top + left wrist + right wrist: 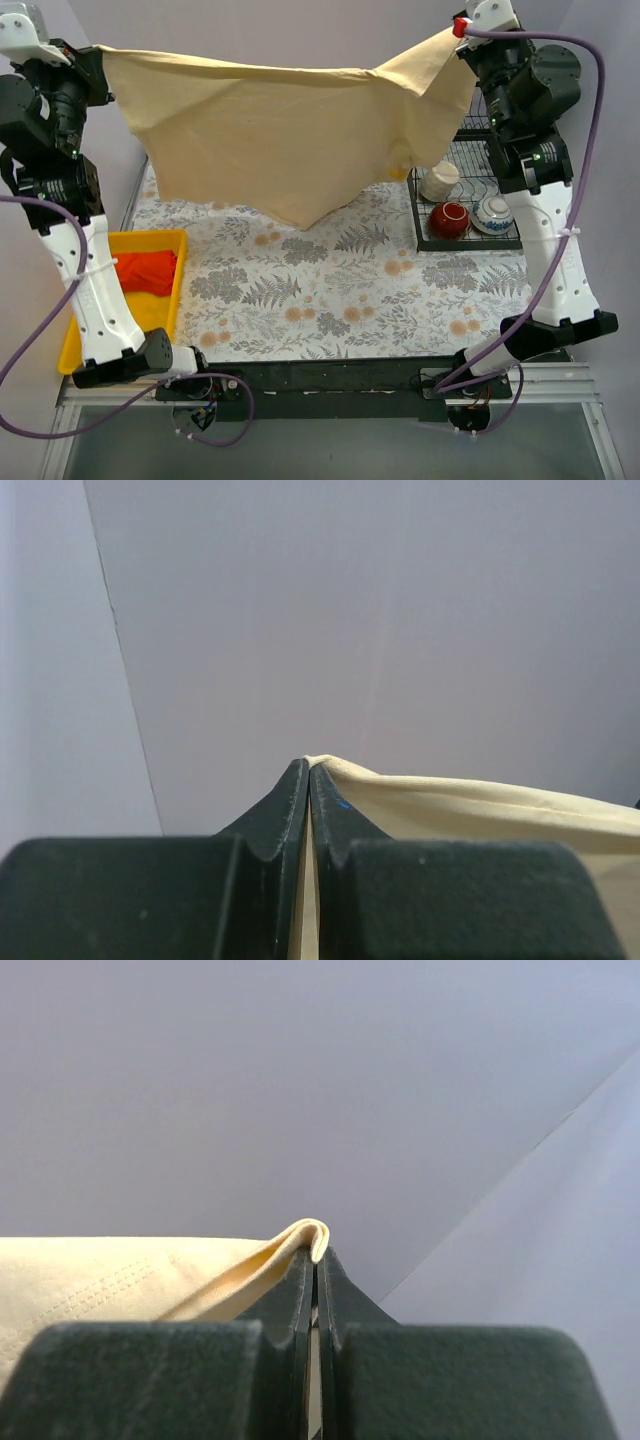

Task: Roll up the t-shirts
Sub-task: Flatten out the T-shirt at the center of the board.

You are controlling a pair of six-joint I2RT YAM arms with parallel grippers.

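Observation:
A plain pale beige-tan t-shirt (pixel 280 130) hangs stretched in the air between my two grippers, high above the table, its lower edge sagging to a point near the middle. My left gripper (pixel 100 55) is shut on the shirt's upper left corner; its cloth (pixel 480 805) shows pinched between the jaws in the left wrist view. My right gripper (pixel 455 35) is shut on the upper right corner; a fold of cloth (pixel 200 1275) sticks up from its jaws in the right wrist view.
A yellow tray (pixel 160 300) at the left holds a red cloth (pixel 145 270). A black wire rack (pixel 425 215) at the right holds a pale mug (pixel 439 181), a red bowl (pixel 449 218) and a patterned bowl (pixel 495 212). A floral tablecloth (pixel 340 290) covers the table.

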